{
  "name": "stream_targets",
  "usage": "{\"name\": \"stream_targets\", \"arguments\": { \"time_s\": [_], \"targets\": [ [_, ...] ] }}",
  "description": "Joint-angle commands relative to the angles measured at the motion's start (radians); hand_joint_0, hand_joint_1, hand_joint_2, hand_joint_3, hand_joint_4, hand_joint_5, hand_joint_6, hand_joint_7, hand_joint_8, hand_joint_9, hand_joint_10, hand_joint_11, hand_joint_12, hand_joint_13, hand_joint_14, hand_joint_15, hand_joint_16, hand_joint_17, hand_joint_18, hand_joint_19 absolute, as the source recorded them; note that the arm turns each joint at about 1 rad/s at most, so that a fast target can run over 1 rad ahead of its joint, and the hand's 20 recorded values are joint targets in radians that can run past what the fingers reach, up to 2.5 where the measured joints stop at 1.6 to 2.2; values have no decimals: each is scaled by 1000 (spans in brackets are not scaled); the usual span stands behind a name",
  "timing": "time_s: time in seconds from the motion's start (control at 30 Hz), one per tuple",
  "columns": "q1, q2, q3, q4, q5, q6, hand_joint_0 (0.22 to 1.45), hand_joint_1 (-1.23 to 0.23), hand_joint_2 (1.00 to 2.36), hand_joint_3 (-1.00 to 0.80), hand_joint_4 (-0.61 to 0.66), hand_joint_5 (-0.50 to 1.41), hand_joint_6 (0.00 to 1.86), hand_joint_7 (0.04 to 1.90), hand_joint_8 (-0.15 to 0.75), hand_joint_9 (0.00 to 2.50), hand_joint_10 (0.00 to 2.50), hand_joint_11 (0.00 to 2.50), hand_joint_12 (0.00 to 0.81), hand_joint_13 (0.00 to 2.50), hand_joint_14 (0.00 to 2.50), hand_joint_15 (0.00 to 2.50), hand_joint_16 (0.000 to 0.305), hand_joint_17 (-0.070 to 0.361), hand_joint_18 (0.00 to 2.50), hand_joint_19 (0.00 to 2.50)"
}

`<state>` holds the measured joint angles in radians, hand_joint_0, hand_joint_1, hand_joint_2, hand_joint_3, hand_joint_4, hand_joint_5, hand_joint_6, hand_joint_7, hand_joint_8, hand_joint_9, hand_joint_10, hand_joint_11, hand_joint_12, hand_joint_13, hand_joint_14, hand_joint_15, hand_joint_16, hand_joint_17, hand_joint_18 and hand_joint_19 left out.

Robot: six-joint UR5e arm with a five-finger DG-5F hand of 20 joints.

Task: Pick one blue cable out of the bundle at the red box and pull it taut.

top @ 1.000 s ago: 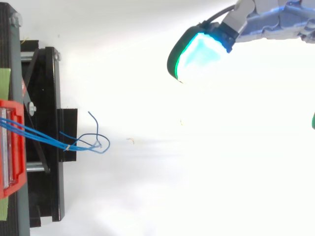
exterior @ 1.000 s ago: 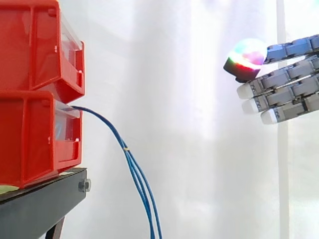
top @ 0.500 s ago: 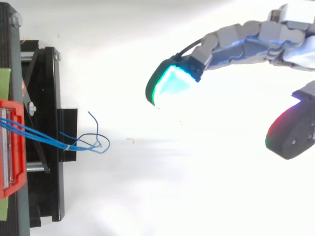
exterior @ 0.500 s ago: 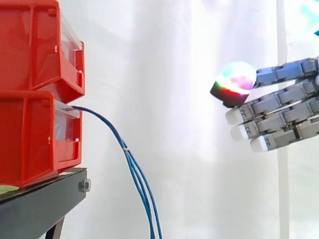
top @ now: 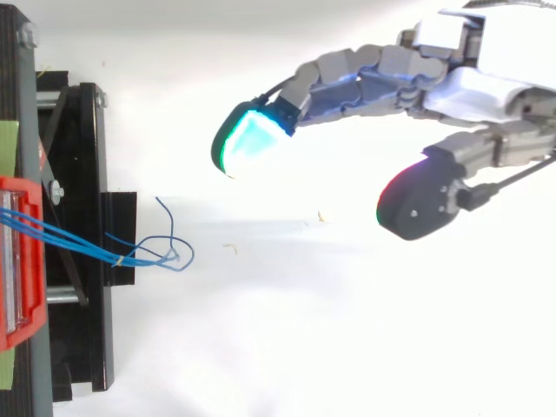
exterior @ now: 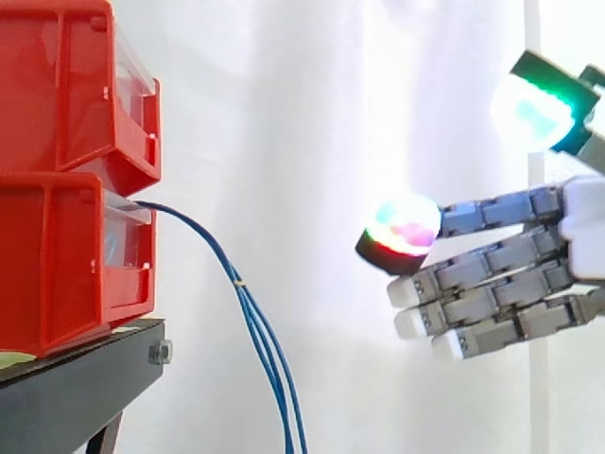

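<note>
Grey jointed robot hand spread wide, holding nothing, well apart from thin blue cable bundle drooping from lower red plastic box. Approach step, likely. Aim low where strands fan apart; pinch one strand only; pull straight away from box.

Black stand at left, screw in edge; white curtain behind.

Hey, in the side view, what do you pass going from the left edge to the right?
red bins → blue cables hanging from the lower bin → open hand, apart from the cables.
</note>
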<state>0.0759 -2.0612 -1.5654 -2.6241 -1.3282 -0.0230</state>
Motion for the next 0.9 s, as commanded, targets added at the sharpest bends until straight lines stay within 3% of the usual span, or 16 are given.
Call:
{"name": "stream_targets", "arguments": {
  "time_s": [0.0, 0.43, 0.47, 0.57, 0.63, 0.67, 0.7, 0.87],
  "targets": [
    [-5, -42, 4, 45, 0, 15, 479, -605, 1000, -500, 294, -186, 502, 703, 296, 436, 1, 89, 350, 318, 5, 140, 57, 129, 220, 208],
    [-10, -79, 11, 76, 0, 5, 485, -603, 1000, -500, 296, -186, 502, 704, 296, 443, 3, 98, 348, 319, 5, 141, 56, 127, 224, 215],
    [-11, -109, 30, 81, 1, 15, 485, -603, 1000, -500, 297, -186, 502, 704, 297, 446, 2, 104, 348, 320, 5, 138, 56, 127, 223, 218],
    [-13, -148, 62, 75, -2, 38, 485, -603, 1000, -500, 295, -186, 502, 703, 296, 448, 2, 93, 348, 321, 4, 139, 56, 127, 224, 218],
    [-15, -197, 136, 52, -25, 74, 487, -603, 1000, -500, 296, -186, 502, 704, 296, 448, 2, 105, 348, 320, 5, 138, 56, 126, 224, 214],
    [-13, -208, 154, 42, -36, 77, 487, -603, 1000, -500, 297, -186, 502, 704, 297, 448, 2, 105, 347, 321, 5, 135, 56, 126, 224, 219],
    [-11, -237, 217, 2, -65, 78, 487, -603, 1000, -500, 297, -186, 502, 704, 296, 448, 2, 106, 347, 322, 4, 139, 56, 126, 224, 218],
    [-8, -290, 317, -60, -80, 81, 490, -601, 1000, -500, 297, -185, 502, 704, 296, 449, 1, 99, 347, 323, 4, 136, 56, 126, 223, 219]
  ]
}}
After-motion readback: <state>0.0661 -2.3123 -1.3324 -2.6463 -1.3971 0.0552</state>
